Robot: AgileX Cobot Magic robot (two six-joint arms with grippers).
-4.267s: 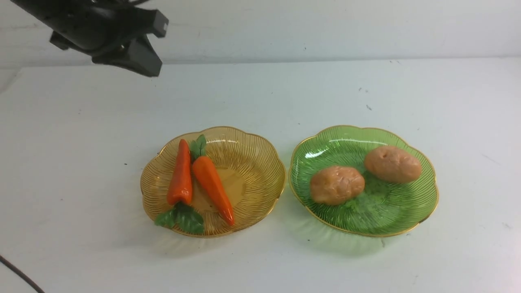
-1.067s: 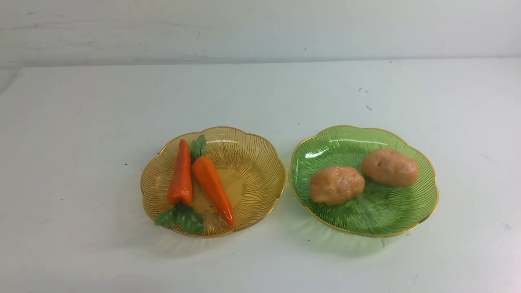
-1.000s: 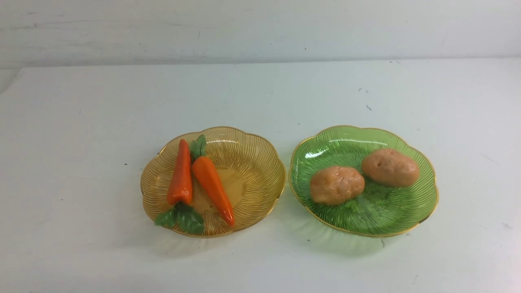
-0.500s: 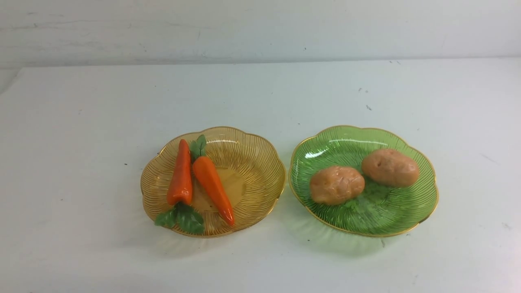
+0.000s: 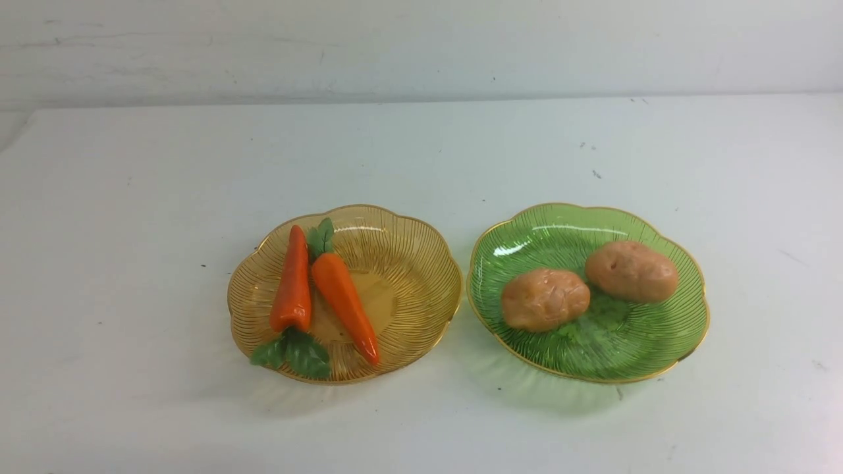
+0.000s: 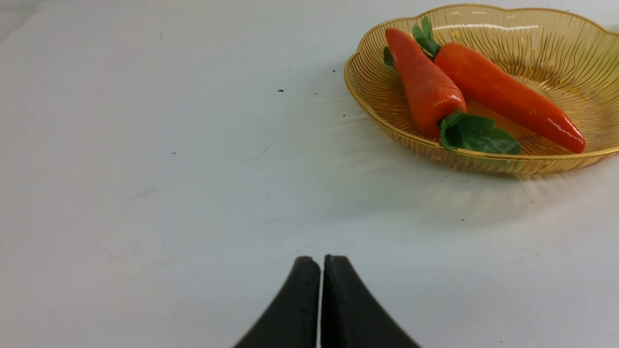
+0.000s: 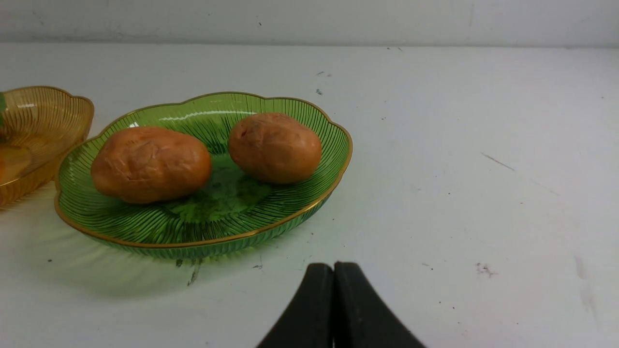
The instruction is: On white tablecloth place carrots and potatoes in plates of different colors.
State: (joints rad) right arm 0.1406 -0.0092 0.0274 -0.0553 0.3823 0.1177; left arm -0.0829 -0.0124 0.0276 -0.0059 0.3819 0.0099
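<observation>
Two orange carrots point(image 5: 293, 280) point(image 5: 344, 306) lie side by side in the amber plate point(image 5: 421, 263) at centre left of the white tablecloth point(image 5: 132, 197). Two tan potatoes point(image 5: 545, 298) point(image 5: 631, 270) rest in the green plate point(image 5: 658, 349) to its right. Neither arm shows in the front view. In the left wrist view my left gripper point(image 6: 321, 258) is shut and empty, well short of the amber plate point(image 6: 570, 48) and its carrots point(image 6: 425, 84). My right gripper point(image 7: 333, 266) is shut and empty, near the green plate point(image 7: 203, 232) with its potatoes point(image 7: 151, 163) point(image 7: 274, 146).
A white wall point(image 5: 421, 46) rises behind the table's far edge. Small dark specks point(image 5: 596, 174) dot the cloth behind the green plate. The plates stand almost rim to rim.
The left arm, seen at upper left several seconds ago, has left the front view. One potato shifted slightly in the green plate. Nothing has moved over the last second.
</observation>
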